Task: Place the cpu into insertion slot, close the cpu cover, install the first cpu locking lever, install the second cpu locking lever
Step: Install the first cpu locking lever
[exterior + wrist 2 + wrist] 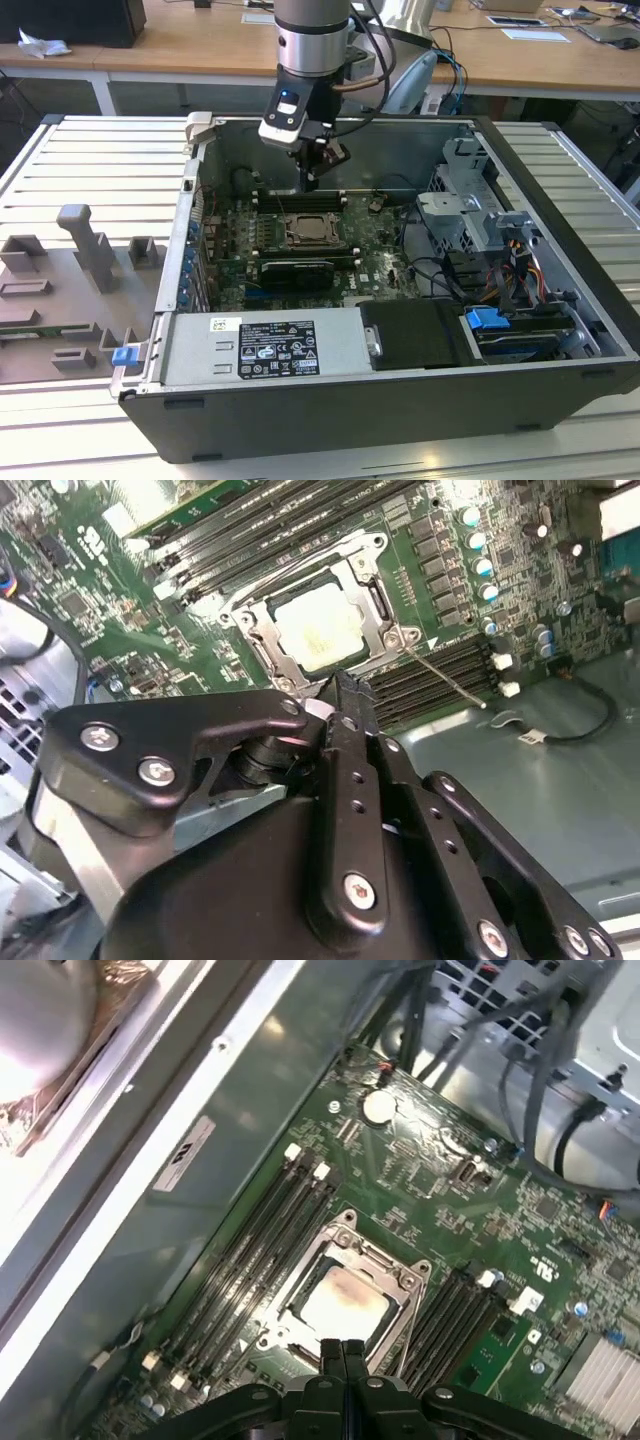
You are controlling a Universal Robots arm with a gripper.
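Beige-silver square cpu sits under its silver-grey metal frame cover, mid-frame in the exterior view. My hand hangs above, pinched closed and empty, presumably for lever-poking.

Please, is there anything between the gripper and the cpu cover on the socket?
Nothing visible does. In the first wrist view the gripper, jaws together, hangs over one edge of the cpu cover, with only air between them. The memory slots lie beside the socket, out of the way.
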